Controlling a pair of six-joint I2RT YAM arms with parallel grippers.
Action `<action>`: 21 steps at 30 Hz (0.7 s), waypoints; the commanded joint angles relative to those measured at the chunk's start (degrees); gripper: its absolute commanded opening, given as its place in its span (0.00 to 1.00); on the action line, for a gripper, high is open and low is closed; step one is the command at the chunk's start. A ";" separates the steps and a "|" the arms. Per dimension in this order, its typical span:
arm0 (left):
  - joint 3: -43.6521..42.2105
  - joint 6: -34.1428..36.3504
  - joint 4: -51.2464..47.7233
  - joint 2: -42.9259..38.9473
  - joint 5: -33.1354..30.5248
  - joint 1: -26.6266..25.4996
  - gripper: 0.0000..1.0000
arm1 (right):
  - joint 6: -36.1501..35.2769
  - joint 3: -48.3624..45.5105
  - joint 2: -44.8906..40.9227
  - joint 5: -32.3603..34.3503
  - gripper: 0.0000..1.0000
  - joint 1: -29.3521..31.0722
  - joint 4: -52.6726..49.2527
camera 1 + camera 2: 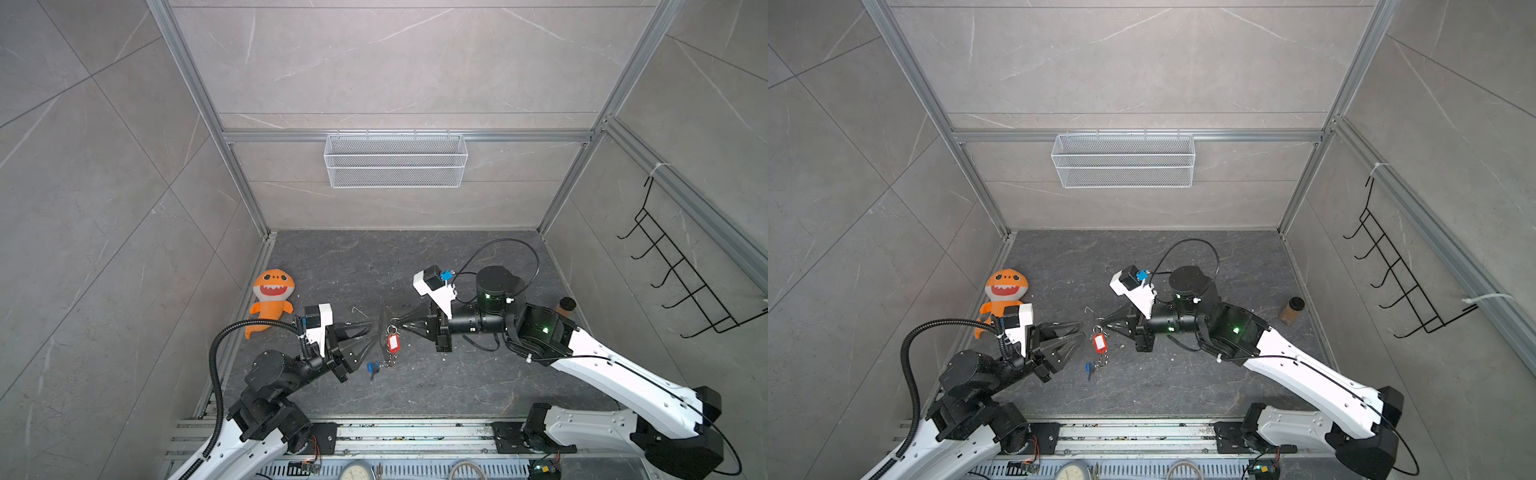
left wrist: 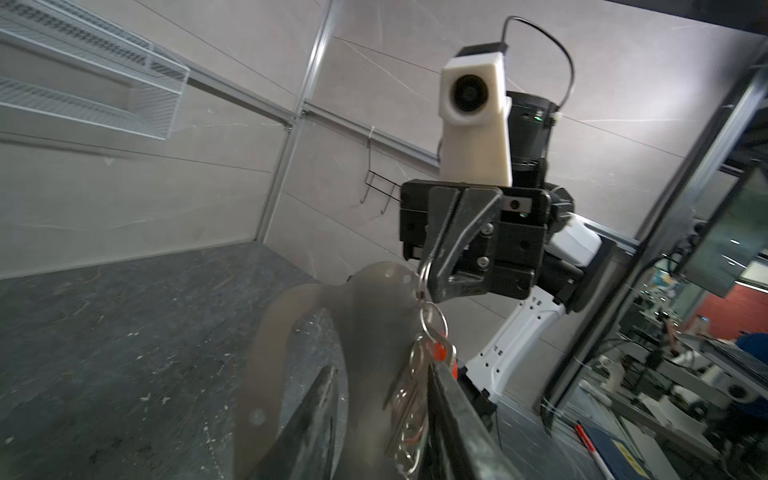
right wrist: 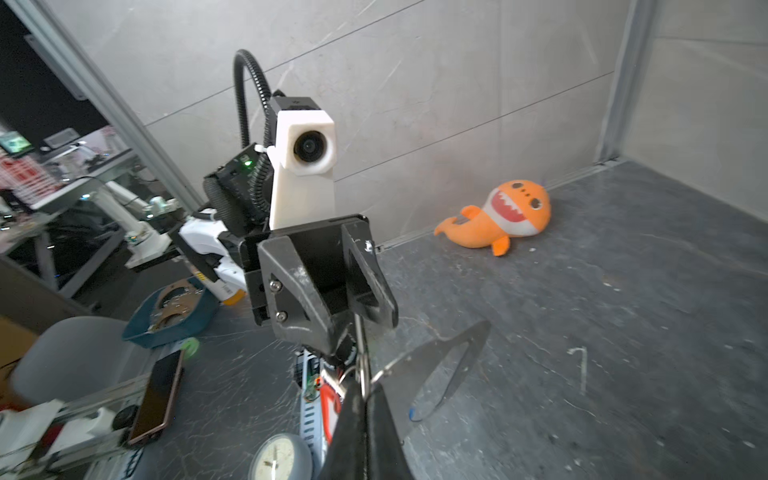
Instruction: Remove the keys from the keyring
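In both top views the keyring hangs over the middle of the floor, and my right gripper [image 1: 394, 321] [image 1: 1100, 321] is shut on its top metal ring. The red-tagged key [image 1: 393, 343] [image 1: 1099, 343] dangles below, then the ring chain [image 1: 390, 361]. Beside the chain's lower end is the blurred blue-tagged key [image 1: 372, 368] [image 1: 1090, 368]; whether it is attached I cannot tell. The keyring's grey-beige strap [image 2: 361, 316] [image 3: 449, 361] swings blurred towards my left gripper [image 1: 370, 333] [image 2: 382, 436]. That gripper is open, and the strap lies between its fingers.
An orange shark plush [image 1: 272, 297] lies against the left wall. A brown bottle [image 1: 1292, 309] stands at the right wall behind my right arm. A bent wire piece [image 1: 358, 309] lies on the floor. A wire basket [image 1: 395, 160] hangs on the back wall, a black hook rack [image 1: 681, 270] on the right wall.
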 commanded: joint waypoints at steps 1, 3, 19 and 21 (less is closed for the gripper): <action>3.42 0.04 -5.81 -0.46 -10.10 0.07 0.43 | -1.73 -1.48 -2.20 9.26 0.00 -0.09 -4.99; 3.48 0.24 -6.44 0.02 -11.73 0.01 0.47 | -1.37 -1.91 -2.59 11.48 0.00 -0.14 -6.16; 10.86 1.87 0.30 20.22 8.20 0.02 0.54 | -0.60 -7.24 -6.57 15.07 0.00 -0.14 -3.55; 10.88 2.15 0.09 20.79 8.10 0.04 0.54 | -0.30 -8.58 -7.41 14.89 0.00 -0.07 -2.11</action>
